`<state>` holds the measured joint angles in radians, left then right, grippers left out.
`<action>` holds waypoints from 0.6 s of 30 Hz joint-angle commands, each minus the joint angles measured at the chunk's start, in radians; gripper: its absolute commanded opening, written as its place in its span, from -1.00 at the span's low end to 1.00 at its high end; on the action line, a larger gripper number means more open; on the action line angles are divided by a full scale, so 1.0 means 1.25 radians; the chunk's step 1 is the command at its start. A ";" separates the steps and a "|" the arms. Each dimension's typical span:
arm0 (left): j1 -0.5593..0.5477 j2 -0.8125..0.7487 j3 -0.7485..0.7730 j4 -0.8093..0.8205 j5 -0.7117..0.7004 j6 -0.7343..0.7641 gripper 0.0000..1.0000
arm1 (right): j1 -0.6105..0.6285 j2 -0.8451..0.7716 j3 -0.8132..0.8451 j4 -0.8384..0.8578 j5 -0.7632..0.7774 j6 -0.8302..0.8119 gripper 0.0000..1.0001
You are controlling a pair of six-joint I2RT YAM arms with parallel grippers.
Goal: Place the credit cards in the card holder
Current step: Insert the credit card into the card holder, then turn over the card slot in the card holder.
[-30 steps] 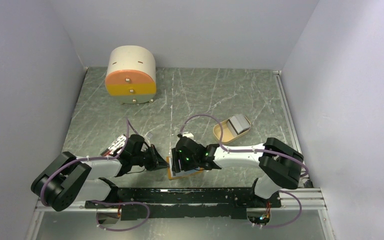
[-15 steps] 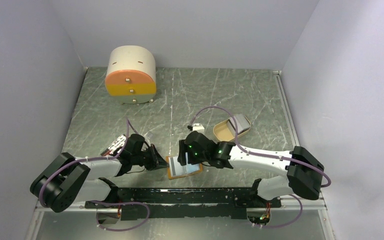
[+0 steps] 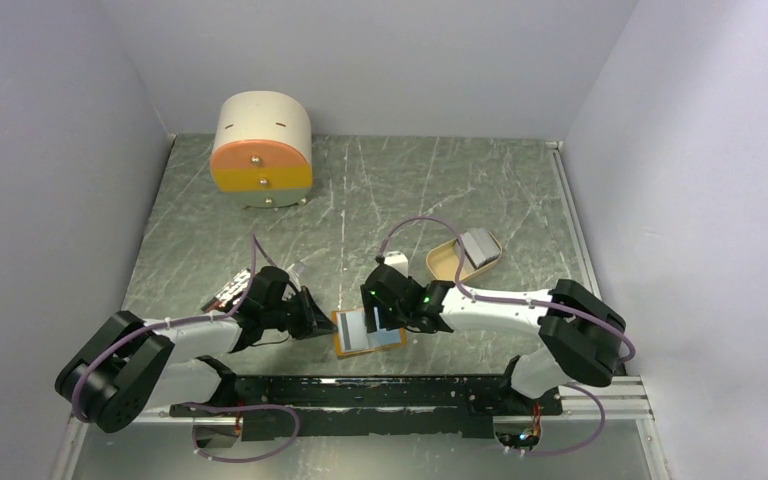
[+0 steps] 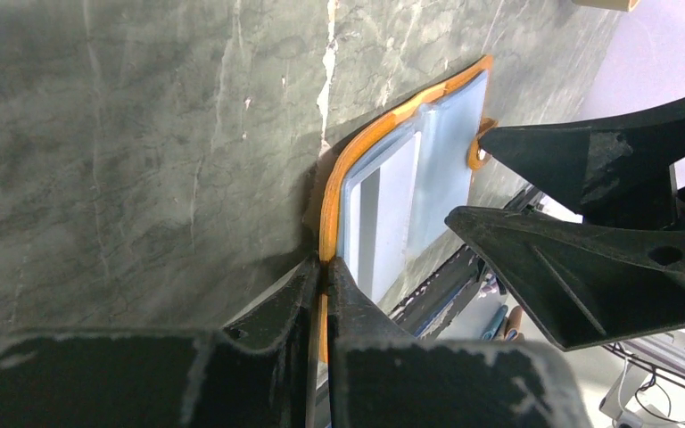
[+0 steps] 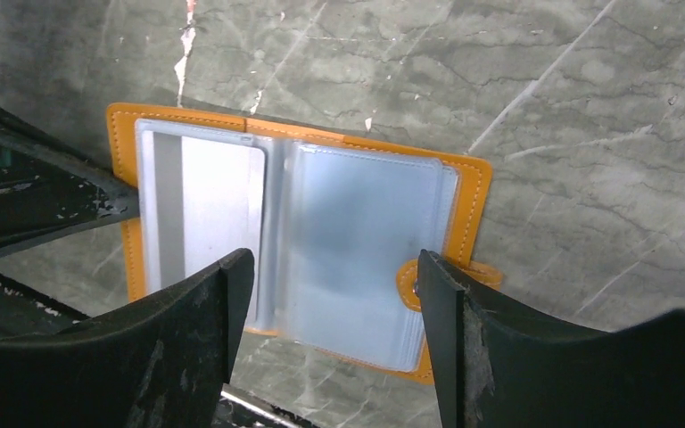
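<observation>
Near the 6 o'clock edge of the surface (image 3: 360,190), the card holder (image 5: 474,209) lies open and flat, with its pale blue sleeves up. In the right wrist view its snap tab sits at the 4 o'clock corner. One card (image 5: 214,205), pale with a grey stripe, appears to sit inside the 9 o'clock sleeve. More credit cards (image 3: 478,245) rest in the tan tray (image 3: 443,263), at about 1 o'clock from the holder and well apart from it.

The left hand (image 4: 325,267) is pressed together on the holder's orange 9 o'clock rim, pinning that cover to the surface. The right hand (image 5: 332,267) hangs just above the sleeves with its fingers spread wide and nothing between them.

I judge this to be the let-go after a card was seated, with a return to the card in the holder next. To do that well, the right hand should stay clear of the sleeves while moving back toward 9 o'clock, so that neither fingertip snags a sleeve or flips the loose cover. The left pinch needs to be firm meanwhile, or the holder may slide or fold.

The left forearm lies low along the surface, its hand slanting down and pointing toward 3 o'clock. The right arm stretches in from 4 o'clock, with its wrist tipped down over the holder.
</observation>
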<state>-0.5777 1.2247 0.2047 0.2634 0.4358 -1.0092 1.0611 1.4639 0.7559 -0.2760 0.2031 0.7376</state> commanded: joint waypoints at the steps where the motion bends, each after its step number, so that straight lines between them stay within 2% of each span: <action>1: -0.002 -0.011 0.019 -0.017 -0.024 0.013 -0.82 | -0.003 0.017 0.005 -0.009 0.042 -0.004 0.44; 10: -0.003 -0.017 0.017 -0.020 -0.026 0.016 -0.82 | 0.017 -0.048 0.020 0.002 -0.016 0.023 0.43; 18: -0.003 -0.003 0.026 -0.021 -0.022 0.020 -0.82 | 0.030 0.039 0.024 0.025 0.002 0.036 0.42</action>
<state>-0.5777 1.2194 0.2115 0.2398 0.4248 -1.0012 1.0931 1.4631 0.7723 -0.2600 0.1925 0.7662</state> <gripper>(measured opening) 0.096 0.710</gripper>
